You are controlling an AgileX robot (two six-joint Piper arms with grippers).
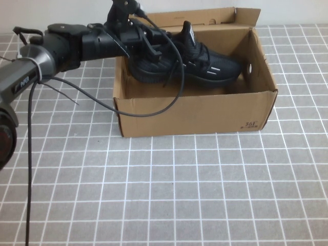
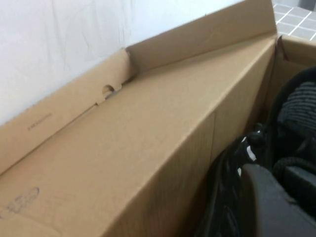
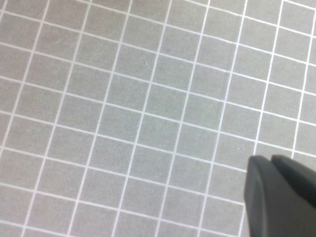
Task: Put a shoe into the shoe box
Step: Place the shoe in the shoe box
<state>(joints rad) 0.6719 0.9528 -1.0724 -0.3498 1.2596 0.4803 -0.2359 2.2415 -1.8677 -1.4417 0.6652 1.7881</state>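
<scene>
The grey table [image 1: 169,195] with its white grid lines is lying bare across the near part of the high view. Past it, the shoe box [image 1: 195,115] is sitting open, its near wall facing the camera with a small dark print [image 1: 250,124] near the right corner and a round hole [image 1: 251,67] showing in its right wall. The shoe [image 1: 205,64] is lying inside the box, its toe pointing to the right wall and its tongue rising near the middle.

The left arm [image 1: 66,48] is reaching in from the left over the box's left wall, a black cable [image 1: 154,110] looping down in front of the near wall. The left gripper [image 1: 148,46] is sitting at the heel end of the shoe; its fingers are closed, but whether they are holding the shoe cannot be told. In the left wrist view the box's back wall and flap [image 2: 148,128] are filling the picture, with the dark shoe [image 2: 296,113] beside them.

The right gripper [image 3: 281,195] is hanging above bare table in the right wrist view, its two fingers pressed together.
</scene>
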